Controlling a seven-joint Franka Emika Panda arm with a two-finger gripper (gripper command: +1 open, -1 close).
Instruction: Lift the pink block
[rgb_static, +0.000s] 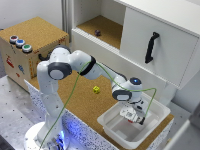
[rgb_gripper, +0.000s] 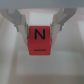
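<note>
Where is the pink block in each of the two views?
Exterior view: the pink block sits between the tool's fingers, over the white bin, toward the exterior view's right.
Wrist view: the pink block fills the middle, showing a black N.
Shared landmark: the white bin beneath it.

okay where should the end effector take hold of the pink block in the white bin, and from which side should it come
Grip the pink block on its two opposite flat side faces, coming straight down from above. It is a plain cube narrower than the end effector, and the white bin walls hinder a sideways approach. In the wrist view the fingers already flank it that way.
</note>
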